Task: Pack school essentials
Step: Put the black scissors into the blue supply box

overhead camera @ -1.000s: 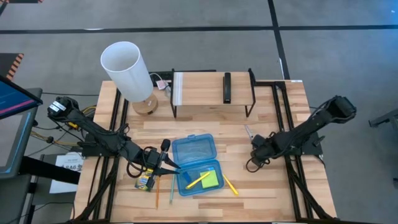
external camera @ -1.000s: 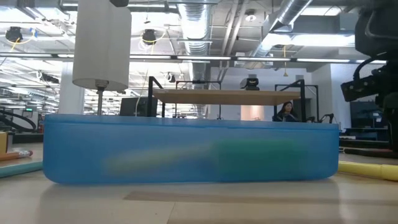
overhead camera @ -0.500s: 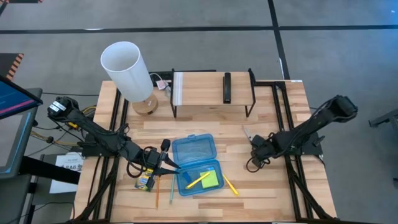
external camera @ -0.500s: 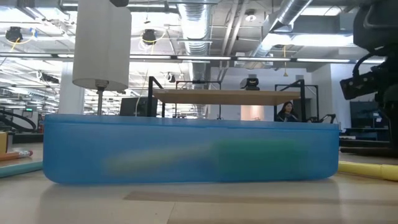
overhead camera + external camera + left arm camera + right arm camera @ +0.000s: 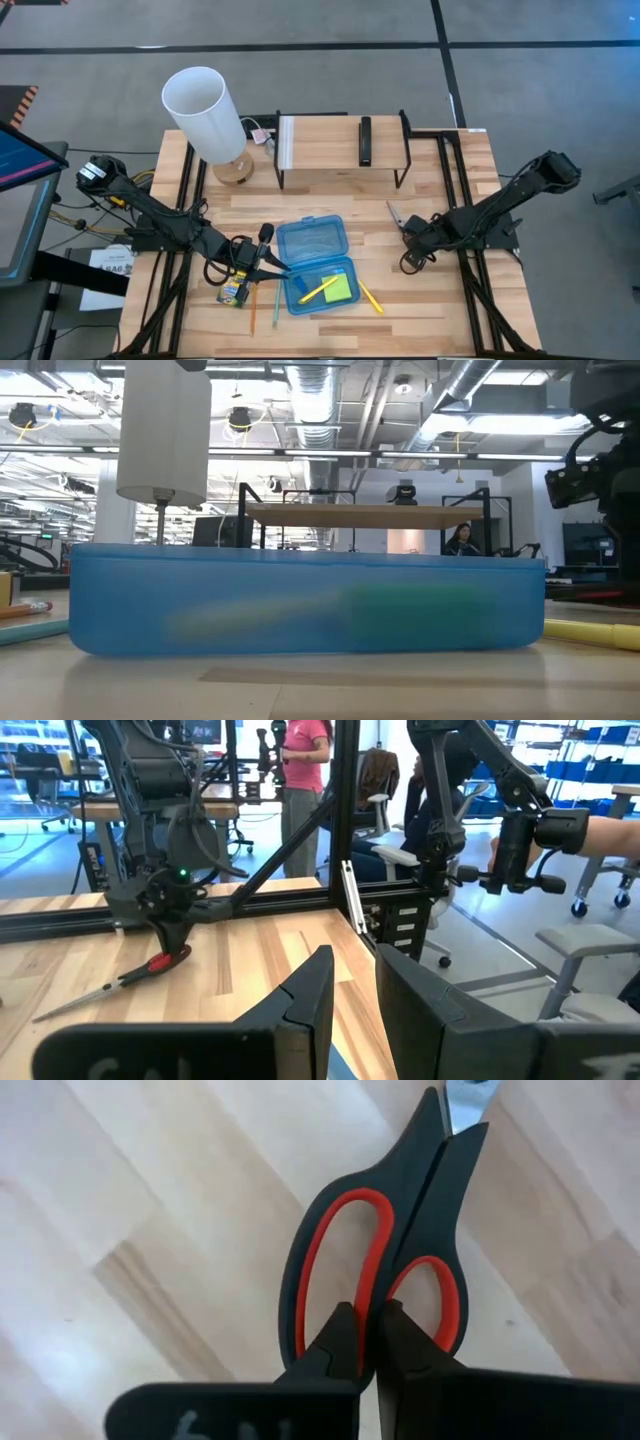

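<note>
- Wooden surface [image 5: 330,205] carries an open blue case [image 5: 315,263] — yellow pencil [image 5: 318,291] and lime-green sticky-note pad [image 5: 338,288] inside.
- Right end effector [image 5: 367,1342]: pinching the red-handled scissors [image 5: 385,1258] at the handle, right of case.
- Left end effector [image 5: 272,268]: fingers slightly spread, at case's left edge.
- No legible writing.

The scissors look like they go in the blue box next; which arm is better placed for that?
The right: its gripper is closed on the scissors. The left gripper sits by the crayon box.
</note>
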Action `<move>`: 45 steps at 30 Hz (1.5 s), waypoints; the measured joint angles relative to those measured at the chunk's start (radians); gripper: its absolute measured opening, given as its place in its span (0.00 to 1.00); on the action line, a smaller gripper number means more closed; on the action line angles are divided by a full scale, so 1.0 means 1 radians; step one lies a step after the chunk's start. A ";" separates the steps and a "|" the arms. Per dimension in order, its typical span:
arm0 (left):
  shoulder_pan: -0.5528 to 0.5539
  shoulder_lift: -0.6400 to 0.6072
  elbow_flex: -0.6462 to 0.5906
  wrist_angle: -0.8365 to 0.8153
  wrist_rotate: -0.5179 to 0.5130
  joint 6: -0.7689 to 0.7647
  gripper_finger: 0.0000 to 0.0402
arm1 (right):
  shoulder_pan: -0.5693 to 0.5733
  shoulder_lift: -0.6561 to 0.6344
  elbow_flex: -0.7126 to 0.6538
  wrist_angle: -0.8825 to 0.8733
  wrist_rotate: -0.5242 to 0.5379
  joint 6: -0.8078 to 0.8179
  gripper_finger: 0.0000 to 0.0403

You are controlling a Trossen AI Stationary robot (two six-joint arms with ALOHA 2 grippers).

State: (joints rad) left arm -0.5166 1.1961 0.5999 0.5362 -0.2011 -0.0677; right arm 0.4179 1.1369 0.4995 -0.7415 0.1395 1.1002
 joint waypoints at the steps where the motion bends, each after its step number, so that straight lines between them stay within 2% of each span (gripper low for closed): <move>1: 0.000 0.000 0.000 0.000 -0.001 0.000 0.16 | 0.000 -0.006 0.000 0.003 -0.001 0.000 0.02; 14: 0.000 0.000 0.000 -0.001 -0.002 0.002 0.16 | 0.043 -0.067 0.002 0.209 -0.009 -0.019 0.03; 19: 0.000 0.000 0.000 -0.005 -0.002 0.002 0.16 | 0.077 -0.069 0.017 0.368 -0.008 -0.102 0.02; 24: 0.000 0.000 0.000 -0.005 -0.001 0.002 0.16 | 0.087 -0.024 0.119 0.394 0.016 -0.211 0.02; 32: -0.016 -0.053 0.000 -0.008 0.044 0.010 0.16 | 0.086 0.205 0.389 0.396 0.020 -0.518 0.03; 36: -0.054 -0.079 0.000 -0.017 0.051 0.052 0.16 | 0.085 0.365 0.552 0.303 0.020 -0.697 0.03; 45: -0.099 -0.121 -0.014 -0.100 -0.086 0.076 0.16 | 0.064 0.674 0.861 0.120 0.024 -1.018 0.03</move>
State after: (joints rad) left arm -0.6157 1.0747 0.5862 0.4366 -0.2871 0.0086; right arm 0.4824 1.8109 1.3604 -0.6220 0.1637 0.0825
